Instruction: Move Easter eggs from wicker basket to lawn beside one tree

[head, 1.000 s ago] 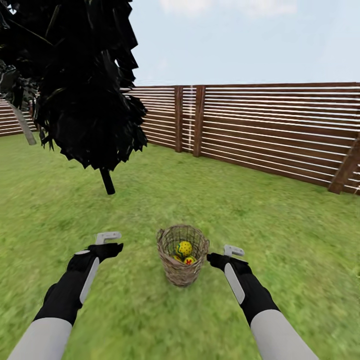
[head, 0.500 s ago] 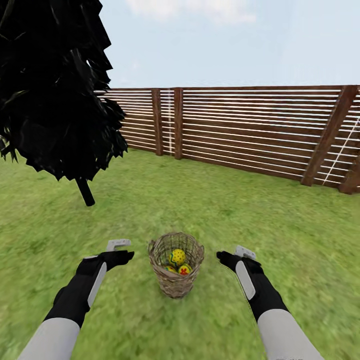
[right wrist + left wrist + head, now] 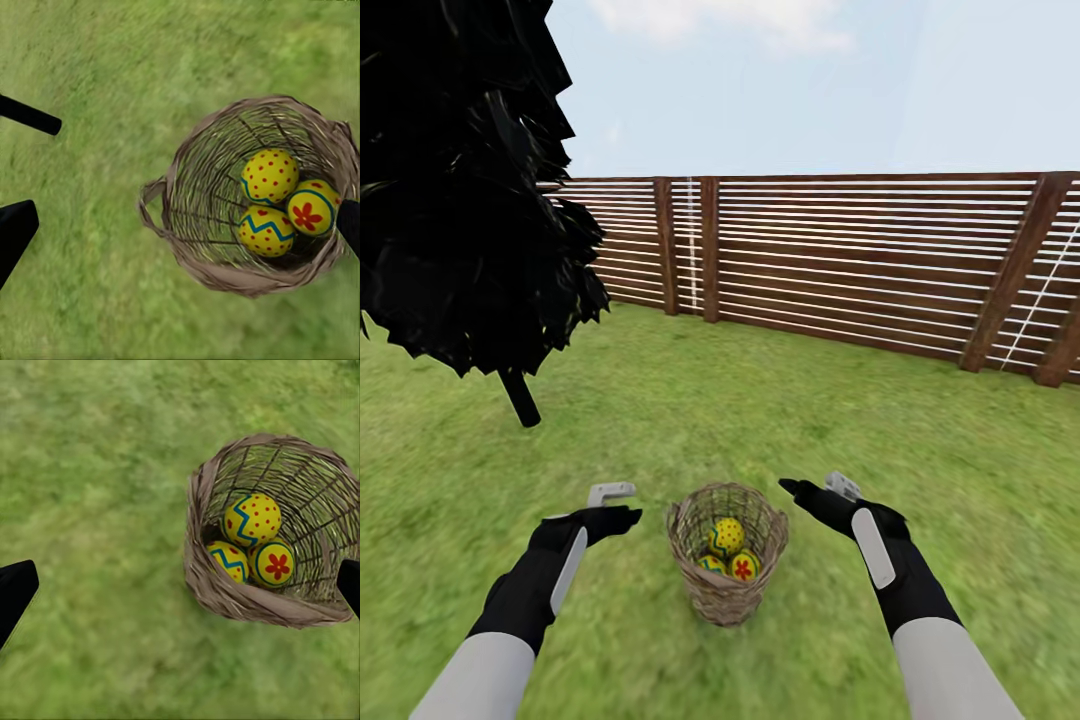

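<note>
Green lawn (image 3: 780, 400) stretches ahead of us to a brown slatted fence (image 3: 860, 260), with a dark, thin-trunked tree (image 3: 460, 180) standing off to our left. We see the wicker basket (image 3: 726, 590) upright on the grass between our two arms, and all three Easter eggs (image 3: 253, 519) lie together at its bottom. Our left gripper (image 3: 618, 503) hovers just beside the basket on one side and our right gripper (image 3: 816, 491) on the other, neither touching it. Both wrist views show each pair of fingers spread wide and holding nothing.
</note>
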Tool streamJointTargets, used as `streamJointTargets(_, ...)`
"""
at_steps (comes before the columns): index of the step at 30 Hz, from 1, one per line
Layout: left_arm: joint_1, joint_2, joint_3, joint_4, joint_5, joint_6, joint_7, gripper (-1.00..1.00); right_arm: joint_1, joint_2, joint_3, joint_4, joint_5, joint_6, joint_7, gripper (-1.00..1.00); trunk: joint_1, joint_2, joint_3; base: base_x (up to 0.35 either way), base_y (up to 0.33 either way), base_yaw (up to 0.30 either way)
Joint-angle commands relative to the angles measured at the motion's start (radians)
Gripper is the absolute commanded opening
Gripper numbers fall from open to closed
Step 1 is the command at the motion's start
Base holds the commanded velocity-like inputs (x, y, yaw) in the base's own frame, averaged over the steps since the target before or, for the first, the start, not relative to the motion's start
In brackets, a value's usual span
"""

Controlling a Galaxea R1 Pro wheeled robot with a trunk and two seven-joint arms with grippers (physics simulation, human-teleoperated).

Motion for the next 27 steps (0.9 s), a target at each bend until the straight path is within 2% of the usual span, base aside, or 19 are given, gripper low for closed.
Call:
streamJointTargets(1,0.000,-0.002,0.000,-0.001,0.000,0.005,-0.005,1.00,-0.001,0.001,-0.004,-0.001,0.002,0.007,0.006,1.00,0.000,0.000,-0.001,0.288,0.155,0.000)
streamJointTargets(3,0.000,-0.002,-0.022,0.000,0.000,0.004,-0.005,1.00,-0.001,0.002,-0.003,-0.003,0.002,0.007,0.008,1.00,0.000,0.000,-0.001,0.234,0.093,0.000)
streamJointTargets(5,0.000,-0.003,-0.067,0.000,-0.001,0.002,-0.005,1.00,-0.001,0.002,-0.003,-0.009,0.002,0.007,0.009,1.00,0.000,0.000,-0.001,0.101,0.038,0.000)
streamJointTargets(6,0.000,-0.003,-0.122,0.000,-0.002,0.002,-0.002,1.00,-0.001,0.002,-0.003,-0.012,0.002,0.007,0.010,1.00,0.000,0.000,-0.001,0.040,0.015,0.000)
streamJointTargets(7,0.000,-0.003,-0.161,-0.001,-0.001,0.002,0.001,1.00,-0.001,0.001,-0.003,-0.015,0.002,0.007,0.010,1.00,0.000,0.000,-0.001,0.026,0.010,0.000)
streamJointTargets(9,0.000,-0.004,-0.219,-0.001,0.001,0.004,0.004,1.00,-0.001,0.001,-0.004,-0.024,0.001,0.007,0.011,1.00,0.000,0.000,-0.001,0.014,0.005,0.000)
streamJointTargets(11,-0.001,-0.013,-0.245,0.000,0.002,0.006,0.005,1.00,-0.001,0.001,-0.004,-0.038,0.000,0.007,0.011,1.00,0.000,0.000,-0.001,0.006,0.002,0.000)
streamJointTargets(13,-0.001,-0.025,-0.254,0.012,0.002,0.008,0.007,1.00,-0.001,0.002,-0.004,-0.050,0.000,0.007,0.011,1.00,0.000,0.000,-0.001,0.002,0.001,0.000)
streamJointTargets(15,-0.002,-0.032,-0.252,0.042,0.003,0.010,0.009,1.00,-0.001,0.003,-0.004,-0.060,0.000,0.007,0.012,1.00,0.000,0.000,-0.001,0.000,0.000,-0.008)
streamJointTargets(16,-0.015,-0.033,-0.210,0.080,0.008,0.010,0.009,1.00,-0.001,0.004,-0.004,-0.063,0.000,0.007,0.012,1.00,0.000,0.000,-0.001,0.000,0.000,-0.132)
streamJointTargets(17,-0.033,-0.036,-0.153,0.119,0.016,0.010,0.010,1.00,-0.001,0.005,-0.004,-0.064,0.000,0.007,0.012,1.00,0.000,0.000,-0.001,0.000,0.000,-0.207)
streamJointTargets(19,-0.070,-0.046,-0.085,0.189,0.023,0.010,0.010,1.00,-0.001,0.006,-0.004,-0.065,-0.001,0.007,0.012,1.00,0.000,0.000,0.000,0.000,0.000,-0.249)
streamJointTargets(22,-0.107,-0.061,-0.056,0.250,0.033,0.009,0.010,1.00,-0.001,0.006,-0.004,-0.065,-0.001,0.007,0.013,1.00,0.000,0.000,0.001,0.000,0.000,-0.277)
streamJointTargets(23,-0.113,-0.068,-0.051,0.258,0.047,0.007,0.009,1.00,-0.001,0.007,-0.004,-0.065,-0.001,0.007,0.012,1.00,0.000,0.000,0.002,0.000,0.000,-0.286)
streamJointTargets(26,-0.117,-0.073,-0.052,0.256,0.091,0.005,0.007,1.00,-0.001,0.010,-0.004,-0.064,-0.002,0.007,0.012,1.00,0.000,0.000,0.003,0.000,0.000,-0.284)
streamJointTargets(27,-0.117,-0.073,-0.052,0.256,0.094,0.005,0.006,1.00,-0.001,0.011,-0.004,-0.064,-0.002,0.007,0.012,1.00,0.000,0.000,0.003,0.000,0.000,-0.250)
